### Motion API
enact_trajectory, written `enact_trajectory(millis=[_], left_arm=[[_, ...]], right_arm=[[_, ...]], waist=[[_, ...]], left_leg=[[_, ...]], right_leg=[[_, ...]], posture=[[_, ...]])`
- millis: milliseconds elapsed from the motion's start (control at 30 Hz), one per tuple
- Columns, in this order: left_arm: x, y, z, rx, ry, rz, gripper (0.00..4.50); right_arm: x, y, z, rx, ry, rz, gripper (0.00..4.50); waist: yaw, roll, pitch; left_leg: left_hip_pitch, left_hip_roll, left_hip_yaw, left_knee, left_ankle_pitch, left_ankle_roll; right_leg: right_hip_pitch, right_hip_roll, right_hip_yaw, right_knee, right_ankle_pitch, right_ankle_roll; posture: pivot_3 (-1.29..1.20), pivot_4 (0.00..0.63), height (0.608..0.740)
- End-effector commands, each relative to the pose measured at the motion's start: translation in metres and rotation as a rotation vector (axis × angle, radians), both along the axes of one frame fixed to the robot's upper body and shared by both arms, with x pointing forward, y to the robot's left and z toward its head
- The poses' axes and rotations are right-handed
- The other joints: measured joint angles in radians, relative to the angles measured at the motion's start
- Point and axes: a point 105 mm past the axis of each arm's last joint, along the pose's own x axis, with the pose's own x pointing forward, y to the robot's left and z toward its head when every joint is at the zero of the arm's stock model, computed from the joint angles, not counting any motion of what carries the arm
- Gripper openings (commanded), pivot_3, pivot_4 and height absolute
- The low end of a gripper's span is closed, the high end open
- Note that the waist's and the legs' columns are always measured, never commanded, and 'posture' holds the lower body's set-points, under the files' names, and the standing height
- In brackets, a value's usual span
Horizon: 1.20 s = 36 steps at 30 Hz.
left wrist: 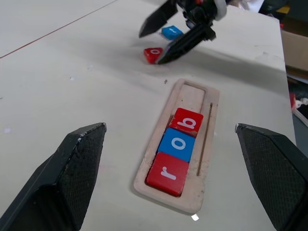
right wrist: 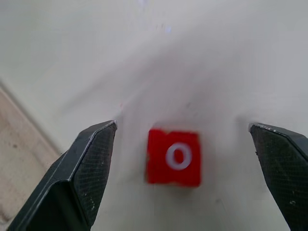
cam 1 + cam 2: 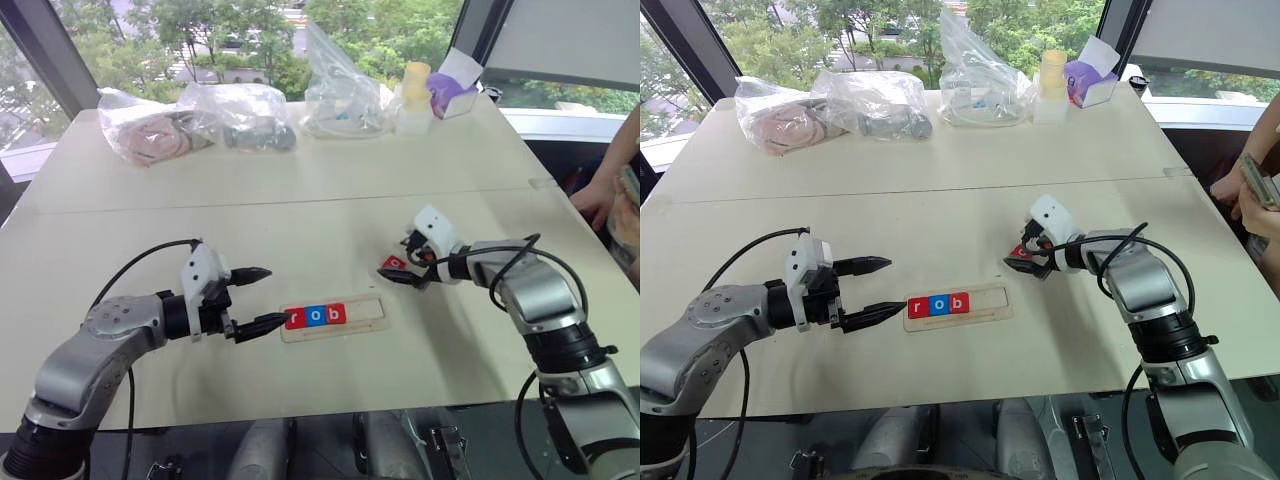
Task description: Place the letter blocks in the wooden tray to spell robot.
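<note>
A pale wooden tray (image 3: pixel 335 316) is lying on the tabletop (image 3: pixel 300 200), holding red "r" (image 1: pixel 168 173), blue "o" (image 1: pixel 177 143) and red "b" (image 1: pixel 186 121) tiles. The right end effector (image 2: pixel 183 144), wide open, is hovering over a red "o" tile (image 2: pixel 174 157); the left end effector (image 3: pixel 258 298) is gaping open beside the tray.

A pale table (image 3: pixel 300 215), crossed by a seam running left to right, is seen carrying all items. Along its far edge, three clear bags (image 3: pixel 240 115) with contents, a cream bottle (image 3: pixel 414 98) and a purple-and-white box (image 3: pixel 452 92) are set in a row. Nearer, a wooden tray (image 3: pixel 333 317) is laid flat with three tiles reading r, o, b at its left end, and to its right, apart from it, a red o tile (image 2: pixel 174 157) and a blue tile (image 1: pixel 172 32) are laid directly on the tabletop close together.
</note>
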Motion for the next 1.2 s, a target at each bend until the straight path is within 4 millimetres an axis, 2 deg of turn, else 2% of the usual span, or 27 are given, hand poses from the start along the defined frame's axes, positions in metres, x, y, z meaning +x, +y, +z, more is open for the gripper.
enact_trajectory(millis=[33,167,200,300,333,433,533,633,767,867,1100,1200], left_arm=[[0.0,-0.002,0.008,0.0,-0.048,-0.011,4.5],[0.0,-0.002,0.007,-0.001,-0.048,-0.008,4.5],[0.0,-0.002,0.007,-0.001,-0.048,-0.008,4.5],[0.001,-0.003,0.007,-0.001,-0.048,-0.008,4.5],[0.001,-0.003,0.007,-0.001,-0.049,-0.01,4.5],[0.001,-0.004,0.006,-0.001,-0.049,-0.012,4.5],[0.002,-0.005,0.004,-0.001,-0.047,-0.015,4.5],[0.002,-0.005,0.003,-0.004,-0.044,-0.018,4.5],[0.004,-0.007,0.001,-0.009,-0.037,-0.026,4.5],[0.005,-0.008,0.0,-0.011,-0.032,-0.039,4.5],[0.009,-0.01,-0.001,-0.008,-0.03,-0.066,4.5],[0.01,-0.011,-0.001,-0.007,-0.031,-0.07,4.5]], right_arm=[[-0.005,0.005,0.002,0.004,-0.01,-0.009,4.48],[-0.006,0.003,-0.003,-0.004,0.004,-0.045,4.48],[-0.005,0.001,-0.005,-0.01,0.007,-0.063,4.24],[-0.001,-0.002,-0.008,-0.01,0.011,-0.121,3.27],[0.0,-0.003,-0.007,-0.008,0.005,-0.142,2.64],[0.001,-0.005,-0.007,0.014,0.013,-0.2,1.14],[-0.009,-0.014,-0.01,0.001,0.035,-0.277,1.16],[-0.035,-0.03,-0.019,-0.026,0.099,-0.397,1.16],[-0.073,-0.037,-0.025,-0.027,0.174,-0.53,1.16],[-0.089,-0.034,-0.027,-0.003,0.18,-0.574,1.16],[-0.101,-0.017,-0.033,0.088,0.197,-0.576,1.16],[-0.1,-0.015,-0.033,0.112,0.197,-0.593,2.64]], waist=[[-0.001,0.0,0.0],[-0.001,0.0,0.0],[-0.001,0.0,0.0],[-0.001,0.0,0.0],[-0.001,0.0,0.0],[-0.001,0.0,0.0],[0.001,0.0,0.0],[0.014,0.0,-0.001],[0.026,-0.001,-0.001],[0.024,-0.001,-0.002],[0.021,-0.002,-0.002],[0.02,-0.002,-0.003]], left_leg=[[0.0,0.0,0.0,0.0,0.0,0.0],[0.0,0.0,0.0,0.0,0.0,0.0],[0.0,0.0,0.0,0.0,0.0,0.0],[0.0,0.0,0.0,0.0,0.0,0.0],[0.0,0.0,0.0,0.0,0.0,0.0],[0.001,0.0,0.0,0.0,0.0,0.0],[0.001,0.0,0.0,0.0,0.0,0.0],[0.001,0.0,-0.002,0.0,0.0,0.0],[0.0,0.0,-0.002,0.0,0.0,0.0],[0.001,0.0,-0.002,0.0,0.0,0.0],[0.002,0.0,-0.002,0.0,0.0,0.0],[0.002,0.0,-0.002,0.0,0.0,0.0]], right_leg=[[0.0,0.0,0.0,0.0,0.0,0.0],[0.0,0.0,0.0,0.0,0.0,0.0],[0.0,0.0,0.0,0.0,0.0,0.0],[0.0,0.0,0.0,0.0,0.0,0.001],[0.0,0.0,0.0,0.0,0.0,0.0],[0.001,0.001,0.0,0.0,0.0,0.0],[0.001,0.001,0.0,0.0,0.0,0.0],[0.002,0.0,-0.001,0.0,0.0,0.0],[0.002,0.0,-0.001,-0.001,0.0,0.0],[0.002,0.0,-0.002,-0.001,-0.001,0.0],[0.003,0.001,-0.003,-0.001,-0.001,-0.001],[0.003,0.001,-0.002,-0.001,-0.001,0.0]], posture=[[0.0,0.15,0.74],[0.0,0.15,0.74],[0.0,0.15,0.74],[0.0,0.15,0.74],[0.0,0.15,0.74],[0.0,0.15,0.74],[0.0,0.15,0.74],[0.0,0.15,0.74],[0.0,0.15,0.74],[0.0,0.15,0.74],[0.0,0.15,0.74],[0.0,0.15,0.74]])
